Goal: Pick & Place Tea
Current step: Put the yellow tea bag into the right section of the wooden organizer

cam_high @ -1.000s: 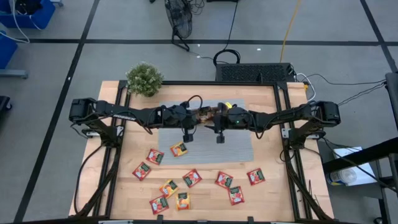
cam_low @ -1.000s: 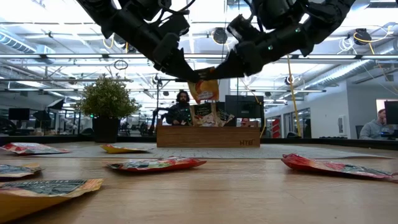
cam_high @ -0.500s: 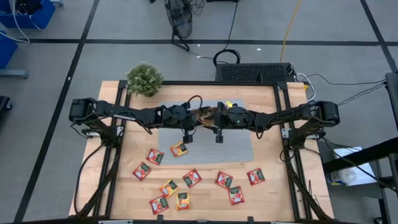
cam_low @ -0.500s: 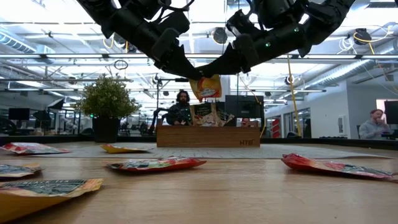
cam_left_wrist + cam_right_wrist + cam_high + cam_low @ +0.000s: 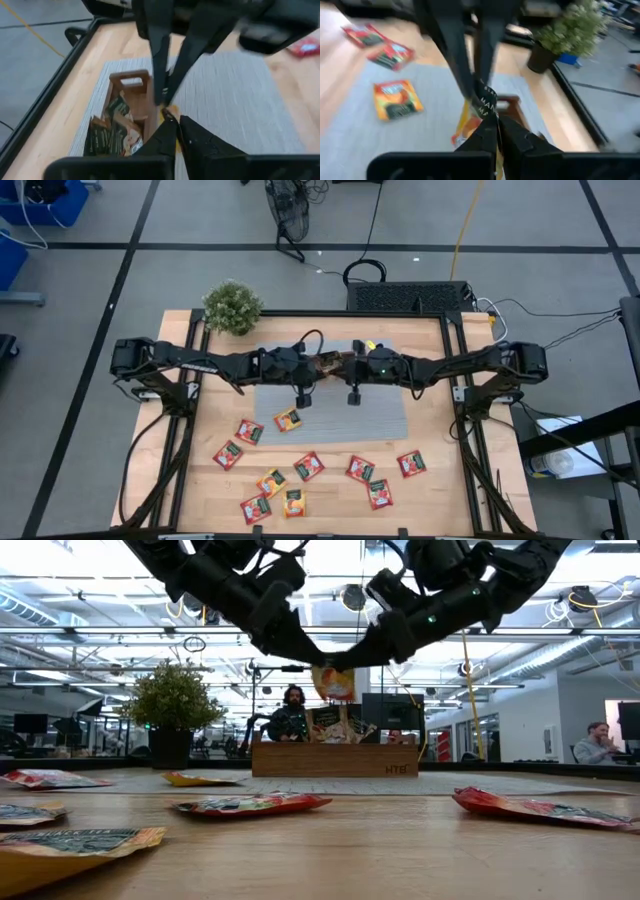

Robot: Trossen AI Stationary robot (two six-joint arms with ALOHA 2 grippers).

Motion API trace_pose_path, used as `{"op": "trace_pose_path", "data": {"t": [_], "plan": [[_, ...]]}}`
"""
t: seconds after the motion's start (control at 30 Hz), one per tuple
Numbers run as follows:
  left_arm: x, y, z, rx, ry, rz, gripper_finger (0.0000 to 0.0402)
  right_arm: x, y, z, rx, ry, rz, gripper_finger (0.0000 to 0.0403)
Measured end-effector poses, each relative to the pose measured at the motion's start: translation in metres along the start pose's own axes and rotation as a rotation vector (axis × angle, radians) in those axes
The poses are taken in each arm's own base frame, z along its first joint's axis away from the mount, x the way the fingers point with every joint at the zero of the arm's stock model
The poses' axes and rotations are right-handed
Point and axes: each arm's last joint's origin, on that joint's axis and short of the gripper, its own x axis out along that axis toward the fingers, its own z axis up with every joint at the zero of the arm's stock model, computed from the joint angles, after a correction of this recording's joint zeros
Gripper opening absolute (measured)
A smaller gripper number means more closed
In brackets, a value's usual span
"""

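High view: left gripper (image 5: 327, 364) and right gripper (image 5: 342, 364) meeting tip to tip above the wooden tray (image 5: 331, 361). Low view: orange-yellow tea packet (image 5: 334, 682) hanging pinched by both closed grippers, above tray

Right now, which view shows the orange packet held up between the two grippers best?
The low view: the orange packet hangs clear above the tray. In the right wrist view it shows partly behind fingers; in the left wrist view, a sliver; from above, arms nearly hide it.
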Motion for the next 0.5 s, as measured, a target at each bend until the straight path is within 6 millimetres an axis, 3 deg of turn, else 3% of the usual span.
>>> {"op": "trace_pose_path", "data": {"t": [0.23,0.5], "plan": [[-0.02,0.003,0.015,-0.032,-0.074,-0.001,0.0069,-0.024,-0.005,-0.013,-0.033,0.054,-0.18,0.0001],[-0.042,0.007,0.029,-0.033,-0.147,0.009,0.0082,-0.061,-0.02,-0.065,0.065,-0.066,-0.433,0.0]]}}
